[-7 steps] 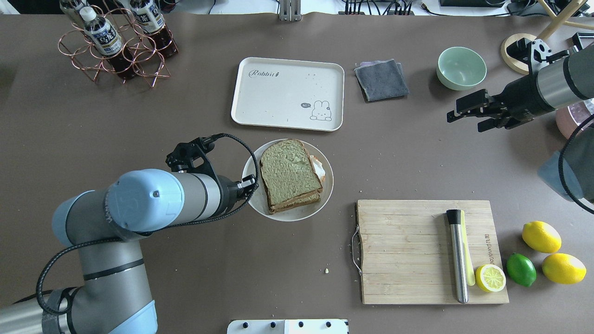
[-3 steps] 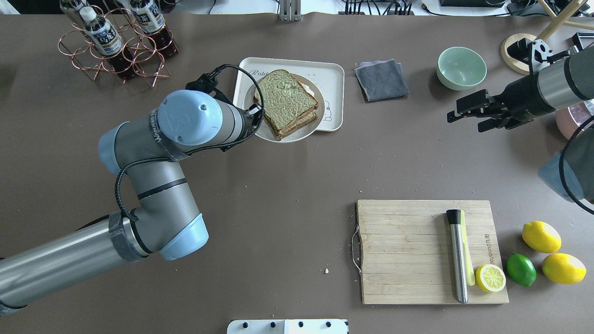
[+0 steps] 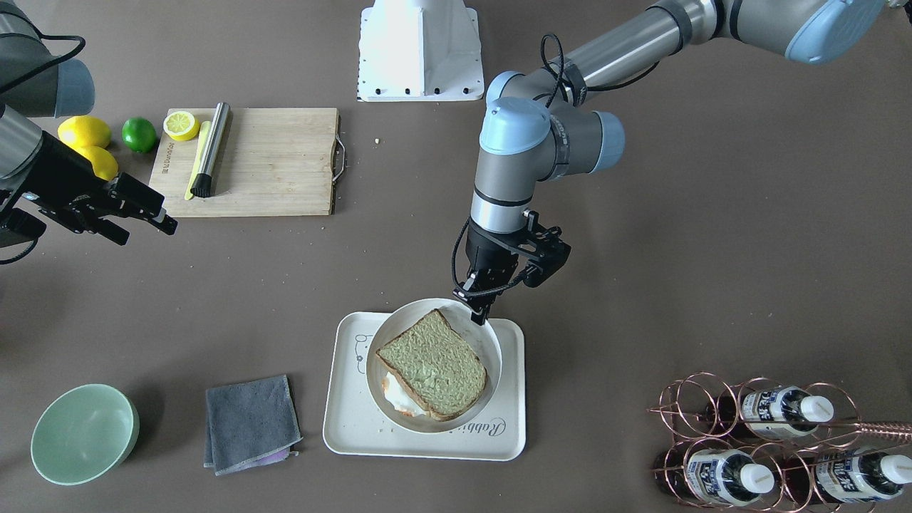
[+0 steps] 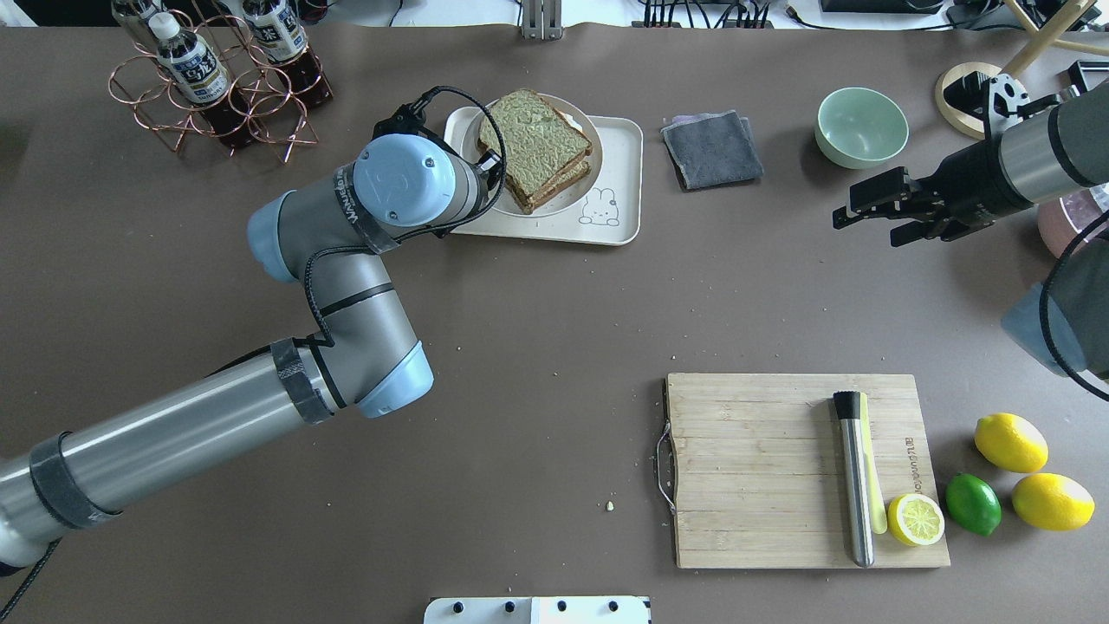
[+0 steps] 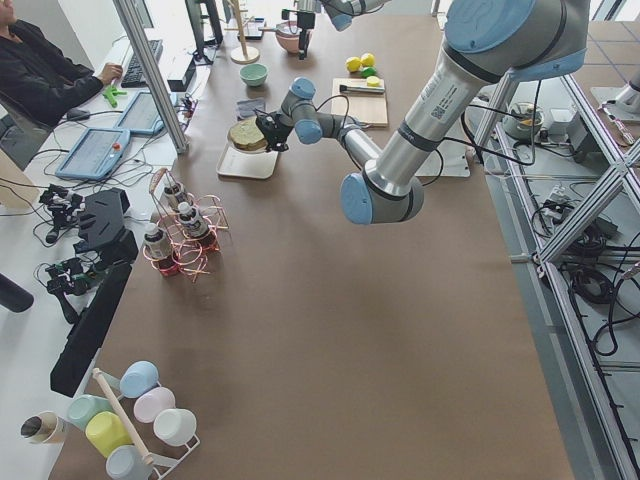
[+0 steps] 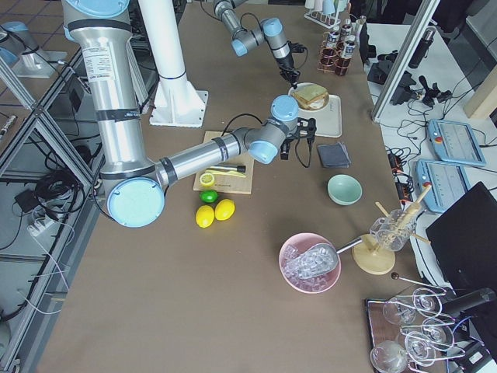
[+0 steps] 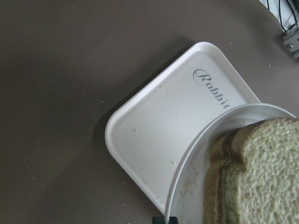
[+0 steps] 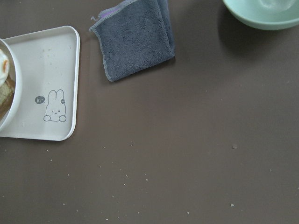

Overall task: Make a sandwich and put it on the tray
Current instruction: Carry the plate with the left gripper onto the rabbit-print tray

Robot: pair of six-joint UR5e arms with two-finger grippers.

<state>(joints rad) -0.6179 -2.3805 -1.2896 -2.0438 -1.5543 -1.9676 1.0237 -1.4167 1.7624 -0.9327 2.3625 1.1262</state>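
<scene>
Since the earlier overhead frames, the plate (image 4: pixel 579 192) bearing the sandwich (image 4: pixel 535 143) was carried away from the robot, off the bare table and over the tray (image 4: pixel 619 139), by the left gripper (image 3: pixel 479 308). The right gripper (image 4: pixel 866 227) was found almost unmoved.

Front-facing view: the left gripper was seen clamped on the plate rim at the robot's side, pointing down. This hold is judged to have been chosen so that bread and egg (image 3: pixel 400 400) could be moved whole, untouched. Egg white was seen protruding between the slices on the side away from the gripper. The plate's outline overlapped the tray's robot-side edge.

Overhead view: the plate's outline overlapped the tray's far edge instead. That disagreement is taken to mean the plate was held raised. The right gripper was noted with jaws apart and empty, well clear near the bowl (image 4: pixel 861 126), presumably to stay out of the left arm's way.

Side views: contact between plate and tray could not be judged, as both were too small.

Left wrist view: the plate rim was seen over the "Rabbit" corner with shadow beneath, so it is judged not yet set down.

Right wrist view: the tray's rabbit corner, a sliver of plate, the cloth (image 8: pixel 135 37) and the bowl were recorded.
</scene>
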